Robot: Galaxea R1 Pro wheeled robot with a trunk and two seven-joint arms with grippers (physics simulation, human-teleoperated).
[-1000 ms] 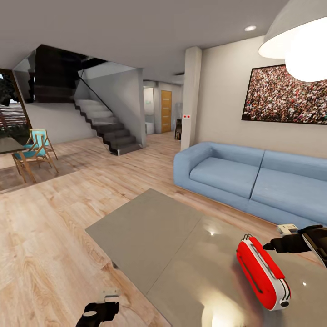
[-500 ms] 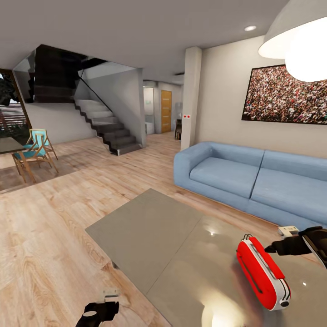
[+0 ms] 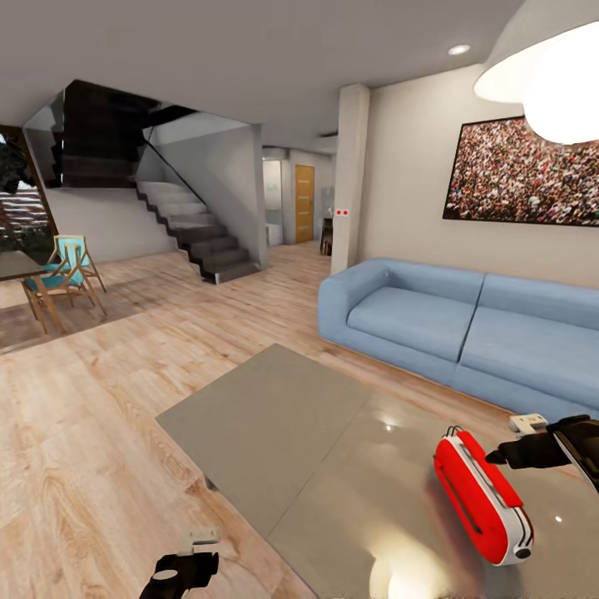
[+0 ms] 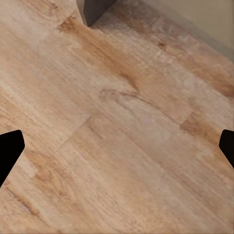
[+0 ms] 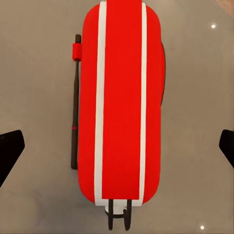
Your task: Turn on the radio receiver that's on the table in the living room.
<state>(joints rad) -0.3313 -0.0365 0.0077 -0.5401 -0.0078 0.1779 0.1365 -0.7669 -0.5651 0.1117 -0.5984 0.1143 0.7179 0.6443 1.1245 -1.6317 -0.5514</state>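
The radio receiver [image 3: 481, 497] is seen lying on the glossy table [image 3: 274, 424]. The right end effector [image 5: 117, 146] is held just beside it, fingers spread. The left end effector [image 4: 117, 146] is hung low over the wood floor [image 4: 122, 136], fingers apart.

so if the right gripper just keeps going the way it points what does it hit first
Probably the radio: the right gripper is open with the red case centred between its fingers. How far off it is can't be told.

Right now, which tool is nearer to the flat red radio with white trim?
Right. The right tool hovers just beside the flat red radio with white trim on the glossy grey table. The left tool hangs over the wood floor, farther off.
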